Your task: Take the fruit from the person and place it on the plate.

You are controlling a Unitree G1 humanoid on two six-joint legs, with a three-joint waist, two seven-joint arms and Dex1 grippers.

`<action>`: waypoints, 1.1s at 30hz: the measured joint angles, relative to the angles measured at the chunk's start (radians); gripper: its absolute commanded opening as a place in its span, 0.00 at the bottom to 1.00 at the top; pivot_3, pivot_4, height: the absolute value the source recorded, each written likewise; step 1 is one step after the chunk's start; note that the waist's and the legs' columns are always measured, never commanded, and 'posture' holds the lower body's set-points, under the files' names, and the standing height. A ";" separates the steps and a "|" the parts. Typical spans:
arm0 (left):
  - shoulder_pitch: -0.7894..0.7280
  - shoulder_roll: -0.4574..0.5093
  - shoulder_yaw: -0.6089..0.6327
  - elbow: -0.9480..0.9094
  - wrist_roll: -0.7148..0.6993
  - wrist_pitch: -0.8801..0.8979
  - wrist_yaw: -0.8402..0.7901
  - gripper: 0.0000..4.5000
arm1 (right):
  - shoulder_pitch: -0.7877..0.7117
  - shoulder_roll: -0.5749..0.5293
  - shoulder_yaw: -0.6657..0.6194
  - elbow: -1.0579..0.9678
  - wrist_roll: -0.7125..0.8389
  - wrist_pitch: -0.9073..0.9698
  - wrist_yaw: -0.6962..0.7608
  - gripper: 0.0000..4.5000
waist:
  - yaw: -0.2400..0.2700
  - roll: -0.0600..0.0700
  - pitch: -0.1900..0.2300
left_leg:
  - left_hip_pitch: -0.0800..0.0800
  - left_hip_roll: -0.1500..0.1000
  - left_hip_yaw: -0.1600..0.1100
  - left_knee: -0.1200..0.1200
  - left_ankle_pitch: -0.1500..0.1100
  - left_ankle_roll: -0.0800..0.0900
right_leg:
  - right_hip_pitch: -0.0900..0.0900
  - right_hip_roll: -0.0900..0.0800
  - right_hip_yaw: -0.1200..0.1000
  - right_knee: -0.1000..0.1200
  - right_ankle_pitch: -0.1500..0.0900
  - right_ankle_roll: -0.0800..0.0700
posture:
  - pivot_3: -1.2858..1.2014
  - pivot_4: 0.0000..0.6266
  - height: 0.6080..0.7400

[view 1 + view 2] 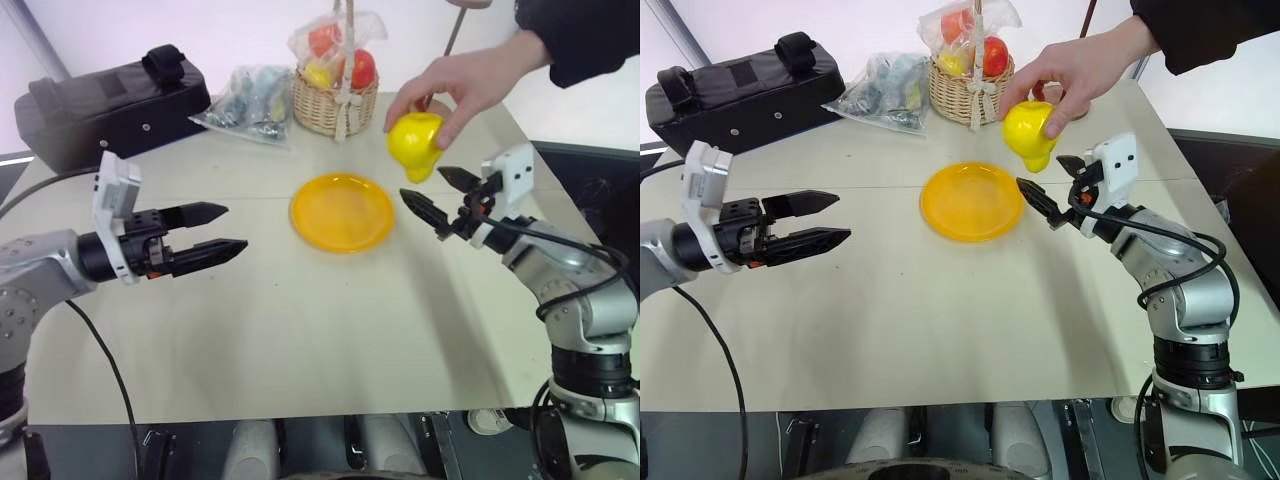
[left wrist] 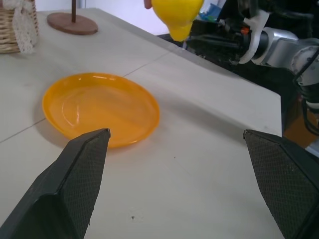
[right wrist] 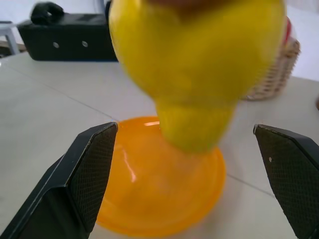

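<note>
A person's hand [image 1: 470,80] reaches in from the back right and holds the bright yellow fruit [image 1: 415,142] in the air, nub pointing down. My right gripper [image 1: 442,195] stands open just below and to the right of the fruit, apart from it; in the right wrist view the fruit [image 3: 192,74] hangs close ahead between the fingers. The yellow-orange plate [image 1: 342,211] lies on the table at the middle, left of that gripper. My left gripper [image 1: 215,232] is open and empty over the table's left side, pointing toward the plate [image 2: 99,107].
A wicker basket [image 1: 333,98] of plastic-wrapped fruit stands at the back, with a clear bag [image 1: 247,103] of items and a black case [image 1: 110,105] to its left. A round wooden base [image 2: 73,23] sits behind the plate. The table's front edge runs near me.
</note>
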 measured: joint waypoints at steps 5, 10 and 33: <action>0.046 -0.010 0.004 -0.017 0.008 -0.013 0.027 1.00 | -0.023 0.008 0.002 0.053 -0.001 0.001 -0.001 0.88 | 0.001 0.000 0.000 | 0.000 0.000 0.000 0.000 0.000 0.000 | 0.000 0.000 0.000 0.000 0.000 0.000 | 0.52 0.24 1.00; 0.053 -0.016 0.012 -0.035 0.004 -0.015 0.045 1.00 | -0.032 0.015 0.011 0.065 0.000 0.001 0.007 0.38 | 0.000 0.000 0.000 | 0.000 0.000 0.000 0.000 0.000 0.000 | 0.000 0.000 0.000 0.000 0.000 0.000 | 0.52 0.24 1.00; 0.208 -0.040 0.024 -0.051 0.118 -0.060 0.144 1.00 | -0.308 0.202 0.296 0.665 -0.307 -0.200 0.031 0.32 | 0.000 0.001 0.000 | -0.001 0.000 0.001 0.000 0.000 0.000 | -0.001 -0.002 0.000 0.000 0.000 0.000 | 0.52 0.24 1.00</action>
